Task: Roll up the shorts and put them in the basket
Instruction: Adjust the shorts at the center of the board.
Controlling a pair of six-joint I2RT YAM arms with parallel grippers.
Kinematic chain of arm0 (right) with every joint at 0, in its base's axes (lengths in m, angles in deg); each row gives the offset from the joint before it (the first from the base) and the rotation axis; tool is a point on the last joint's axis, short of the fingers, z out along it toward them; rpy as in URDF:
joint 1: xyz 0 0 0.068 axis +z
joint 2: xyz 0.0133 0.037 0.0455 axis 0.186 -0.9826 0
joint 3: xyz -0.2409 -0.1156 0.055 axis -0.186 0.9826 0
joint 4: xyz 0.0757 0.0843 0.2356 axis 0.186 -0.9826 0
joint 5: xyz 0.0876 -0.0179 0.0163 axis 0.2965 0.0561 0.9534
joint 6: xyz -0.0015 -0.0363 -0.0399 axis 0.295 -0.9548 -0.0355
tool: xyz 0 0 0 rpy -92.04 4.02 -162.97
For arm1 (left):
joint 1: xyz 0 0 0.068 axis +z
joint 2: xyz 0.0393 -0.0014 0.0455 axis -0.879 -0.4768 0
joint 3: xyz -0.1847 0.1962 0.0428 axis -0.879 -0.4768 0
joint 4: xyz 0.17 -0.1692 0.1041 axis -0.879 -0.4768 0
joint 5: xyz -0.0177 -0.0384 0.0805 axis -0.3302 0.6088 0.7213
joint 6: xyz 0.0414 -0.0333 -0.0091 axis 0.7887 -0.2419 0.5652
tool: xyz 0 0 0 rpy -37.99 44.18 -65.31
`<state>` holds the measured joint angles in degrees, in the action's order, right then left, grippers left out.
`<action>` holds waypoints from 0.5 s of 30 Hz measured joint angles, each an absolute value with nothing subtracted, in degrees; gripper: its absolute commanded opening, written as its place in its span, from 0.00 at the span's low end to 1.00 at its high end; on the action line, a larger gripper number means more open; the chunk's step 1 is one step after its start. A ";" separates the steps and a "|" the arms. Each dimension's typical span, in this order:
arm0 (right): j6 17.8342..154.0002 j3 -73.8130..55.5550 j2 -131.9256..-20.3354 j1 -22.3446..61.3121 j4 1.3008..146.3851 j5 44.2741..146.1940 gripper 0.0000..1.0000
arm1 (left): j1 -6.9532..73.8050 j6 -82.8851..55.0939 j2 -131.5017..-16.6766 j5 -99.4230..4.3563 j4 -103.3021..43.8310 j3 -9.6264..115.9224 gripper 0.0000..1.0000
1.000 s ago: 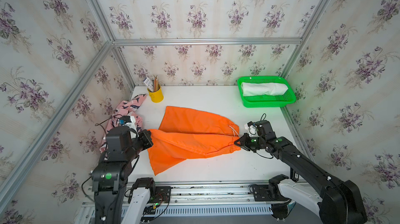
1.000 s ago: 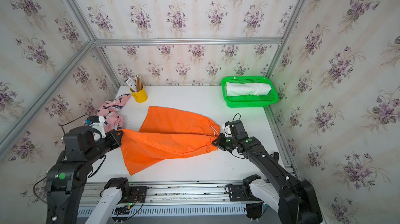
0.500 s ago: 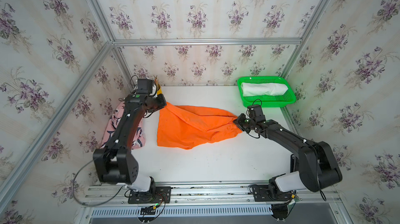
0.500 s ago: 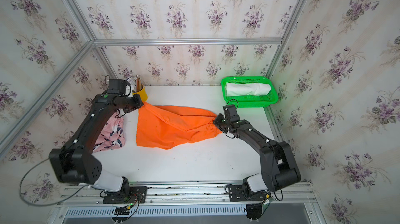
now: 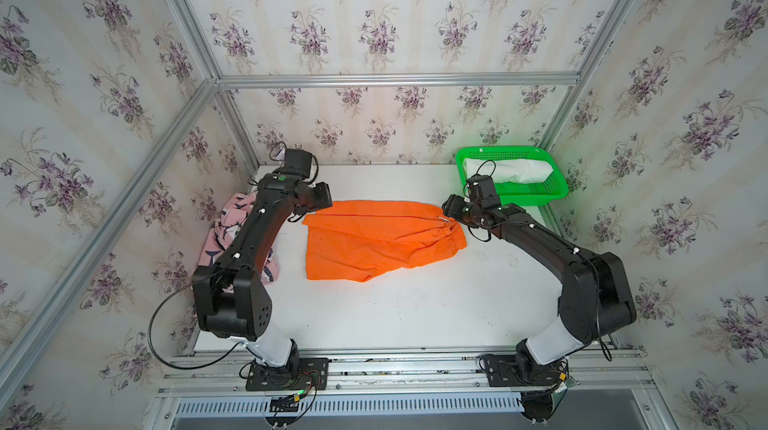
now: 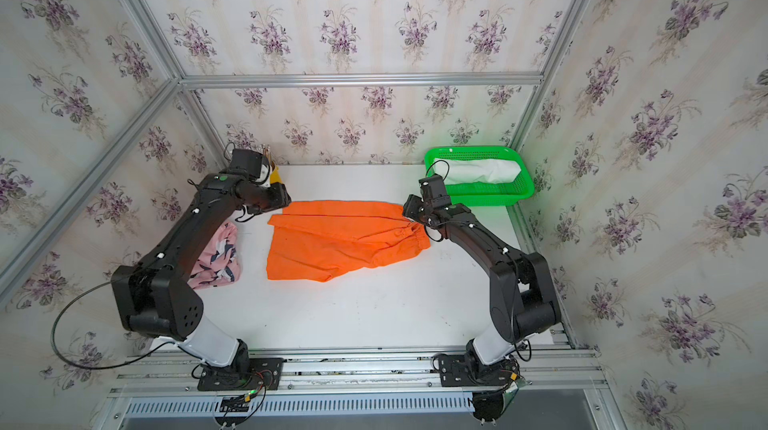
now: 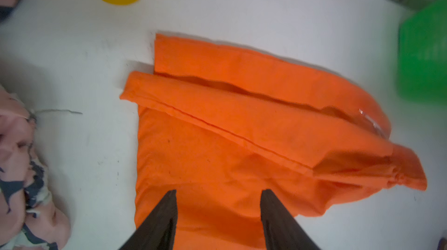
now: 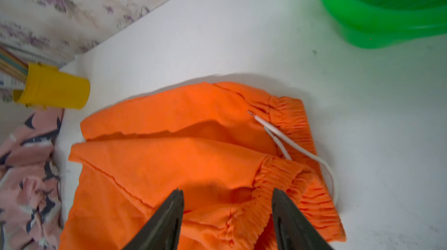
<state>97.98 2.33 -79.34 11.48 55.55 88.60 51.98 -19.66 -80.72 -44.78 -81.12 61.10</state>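
Three shorts are seen on or over the white table (image 5: 395, 315). The orange shorts (image 5: 374, 241) are spread flat toward the back of the middle, folded along their length so that one layer is laid over the other. The elastic waistband is turned toward the right arm and the leg hems toward the left arm. A white cord (image 8: 278, 137) is seen lying loose across the waistband. The pink shorts (image 5: 226, 232), printed with navy and white whales, are bunched in a heap at the left edge of the table. They are partly hidden under the left arm and kept apart from the orange shorts. The white shorts (image 5: 515, 170) are laid as a long bundle inside the green basket (image 5: 557, 191) at the back right corner. The left pincer (image 7: 219, 192) is held open over the hem end of the orange shorts, its two dark fingers spread with nothing gripped between them. The right pincer (image 8: 227, 192) is likewise open, poised over the waistband end, with only cloth seen behind the gap. No fingertip touches the fabric. A yellow cup (image 8: 55, 91) holding coloured sticks is stood at the back left corner, near the pink shorts.
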 measured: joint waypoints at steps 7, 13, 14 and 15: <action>89.90 5.78 -74.73 18.01 51.29 99.09 0.64 | 42.91 -22.94 -74.36 -45.59 -80.85 44.58 0.45; 86.64 4.42 -81.72 23.45 50.37 101.91 0.61 | 41.86 -25.28 -77.90 -46.07 -78.08 37.95 0.42; 86.62 4.10 -83.01 23.37 50.41 101.10 0.61 | 41.82 -25.47 -78.67 -46.03 -77.55 37.78 0.42; 86.58 3.64 -84.61 23.37 50.46 100.67 0.61 | 41.76 -25.63 -79.43 -46.00 -77.03 37.67 0.42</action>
<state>86.58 3.64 -84.61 23.37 50.46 100.67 41.76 -25.63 -79.43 -46.00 -77.03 37.67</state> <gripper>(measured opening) 0.608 0.415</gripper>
